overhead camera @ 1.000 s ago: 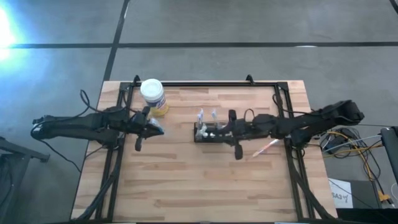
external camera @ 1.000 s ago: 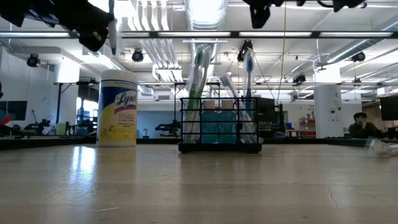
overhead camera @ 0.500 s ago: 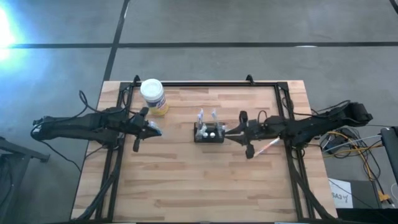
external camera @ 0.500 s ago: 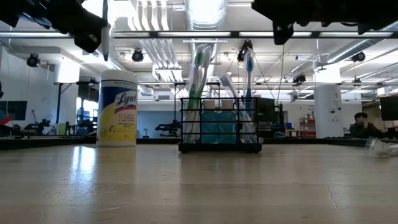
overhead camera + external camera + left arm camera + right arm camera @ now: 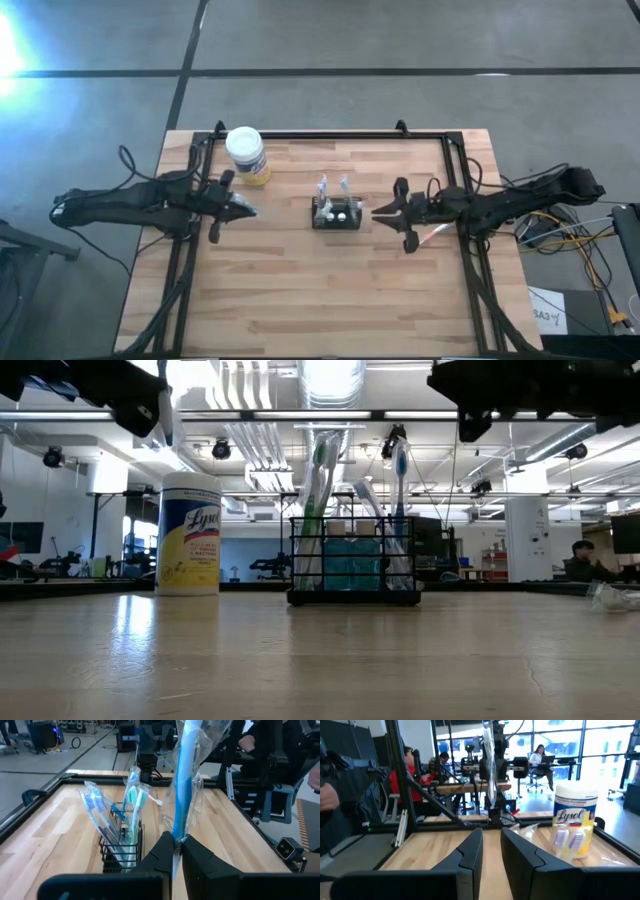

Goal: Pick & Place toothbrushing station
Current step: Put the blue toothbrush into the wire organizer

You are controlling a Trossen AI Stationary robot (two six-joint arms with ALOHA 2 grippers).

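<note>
The right gripper [image 5: 378, 211] has pulled back from the station [image 5: 336, 213], its fingers narrowly parted and empty, so a brush was probably just dropped in. The station stands mid-bench [image 5: 300, 300], brushes upright. The left gripper [image 5: 248, 209], near the jar [image 5: 245, 153], pinches a wrapped toothbrush [image 5: 184, 795], likely next to go in.

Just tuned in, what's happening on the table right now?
The left gripper is shut on a wrapped blue toothbrush, held in the air left of the black holder, which stands mid-table with several brushes in it. The right gripper hangs empty just right of the holder. A wipes tub stands at the back.
</note>
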